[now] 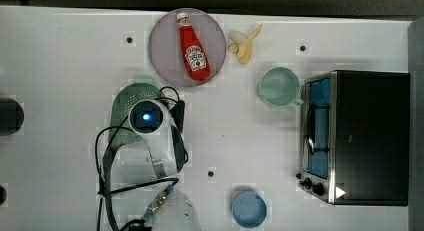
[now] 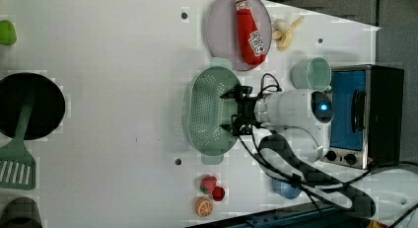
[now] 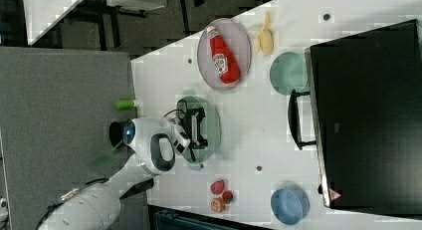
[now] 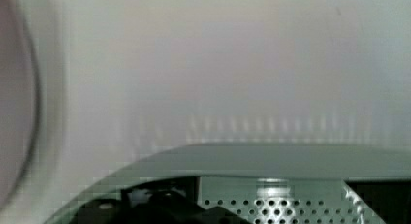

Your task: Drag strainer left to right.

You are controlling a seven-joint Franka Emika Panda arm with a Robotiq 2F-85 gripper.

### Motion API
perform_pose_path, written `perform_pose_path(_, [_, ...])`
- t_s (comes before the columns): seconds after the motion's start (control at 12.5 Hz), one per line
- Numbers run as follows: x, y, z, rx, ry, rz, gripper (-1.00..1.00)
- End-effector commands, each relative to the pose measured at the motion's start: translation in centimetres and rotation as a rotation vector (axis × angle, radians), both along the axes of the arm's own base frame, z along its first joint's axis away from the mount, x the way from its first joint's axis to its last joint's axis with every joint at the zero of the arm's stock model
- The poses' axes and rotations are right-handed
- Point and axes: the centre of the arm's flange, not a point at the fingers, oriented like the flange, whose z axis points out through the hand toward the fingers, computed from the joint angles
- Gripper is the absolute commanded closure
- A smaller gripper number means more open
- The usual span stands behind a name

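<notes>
The strainer (image 2: 207, 112) is a pale mint-green oval colander with small holes, lying on the white table left of centre in the top view (image 1: 125, 98). My gripper (image 2: 228, 112) reaches down into it by the rim on the left view's right, with the fingers spread wide and nothing between them. In the right view the gripper (image 3: 199, 128) also sits inside the strainer (image 3: 213, 125). In the wrist view, the strainer's rim (image 4: 271, 158) and holed wall are close, with dark fingertips (image 4: 373, 197) at either side. My arm hides much of the strainer in the top view.
A grey plate (image 1: 165, 36) holds a ketchup bottle (image 1: 192, 48), with a banana (image 1: 245, 45) beside it. A mint mug (image 1: 278, 87) and a toaster oven (image 1: 360, 136) stand at the top view's right, a blue bowl (image 1: 248, 209) below. A black pan (image 2: 29, 105), spatula and toy fruit (image 2: 209, 191) lie elsewhere.
</notes>
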Motion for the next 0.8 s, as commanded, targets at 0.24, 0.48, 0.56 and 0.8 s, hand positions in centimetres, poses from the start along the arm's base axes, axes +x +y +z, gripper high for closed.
perform_pose_path(0.24, [-0.2,-6.7,0.6,-0.016,0.003,0.131,-1.0])
perform_pose_path(0.48, [-0.3,-10.6,0.5,-0.028,0.009,0.154,-1.0])
perform_pose_path(0.56, [-0.3,-11.9,0.5,-0.032,0.009,0.156,-1.0])
perform_pose_path(0.8, [0.0,-15.1,0.7,-0.047,0.002,0.172,-1.0])
